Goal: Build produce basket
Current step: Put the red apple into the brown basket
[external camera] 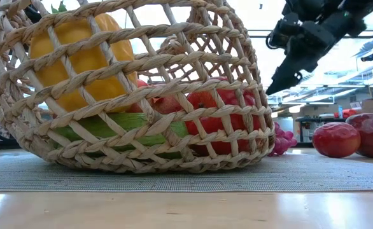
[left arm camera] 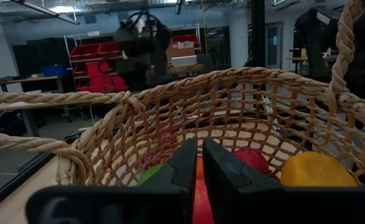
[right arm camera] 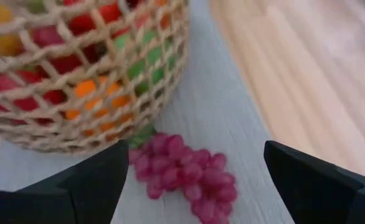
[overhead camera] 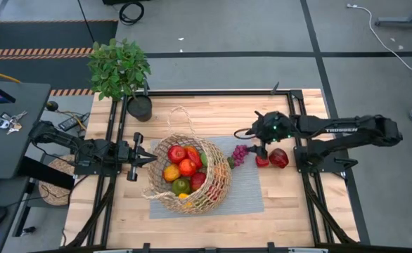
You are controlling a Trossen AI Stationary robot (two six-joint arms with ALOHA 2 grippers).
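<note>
Most of the produce already sits in the basket [overhead camera: 190, 176] on the grey mat [overhead camera: 252, 193] — a yellow pepper [external camera: 78, 48], red and green pieces behind the weave — while the grapes [right arm camera: 185, 171] lie on the mat just beside the basket's wall and two red fruits [overhead camera: 273, 159] rest a little farther toward the right arm. The right gripper [right arm camera: 192, 171] hangs above the grapes with its fingers spread wide, holding nothing. The risk here is the bunch itself: it is soft and loose, so a pinch on the outer berries could probably tear some off or let the cluster slip on the lift. It also lies so near the wicker that a descending finger might snag the open weave and drag or tip the basket, which already leans. The left gripper [left arm camera: 198, 177] waits at the basket's opposite rim, fingers pressed together and empty — close enough that a basket shoved sideways could bump into it.
</note>
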